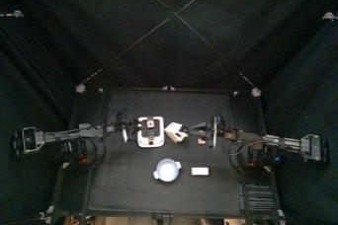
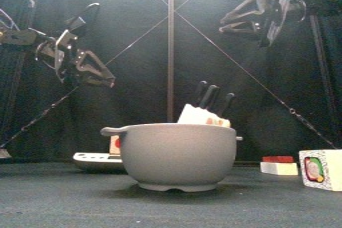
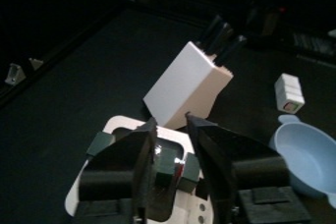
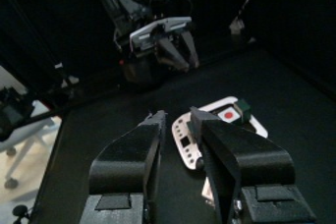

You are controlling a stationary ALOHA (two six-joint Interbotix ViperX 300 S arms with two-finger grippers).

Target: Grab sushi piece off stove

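Note:
The stove (image 1: 149, 132) is a small white block at the table's middle left. In the right wrist view the stove (image 4: 241, 120) carries the tiny orange-red sushi piece (image 4: 229, 114) on its top. My left gripper (image 1: 128, 128) hovers over the stove (image 3: 116, 128) with its jaws open and empty (image 3: 171, 132); the sushi piece is hidden in that view. My right gripper (image 1: 203, 133) is open and empty; a tilted pinkish-white slab (image 3: 188, 79) stands just right of the stove.
A round pale-blue dish (image 1: 166, 170) stands near the table's front and fills the front view (image 2: 171, 157). A small flat white rectangle (image 1: 200, 171) lies to its right. Two small toy pieces (image 2: 318, 168) sit at the front right.

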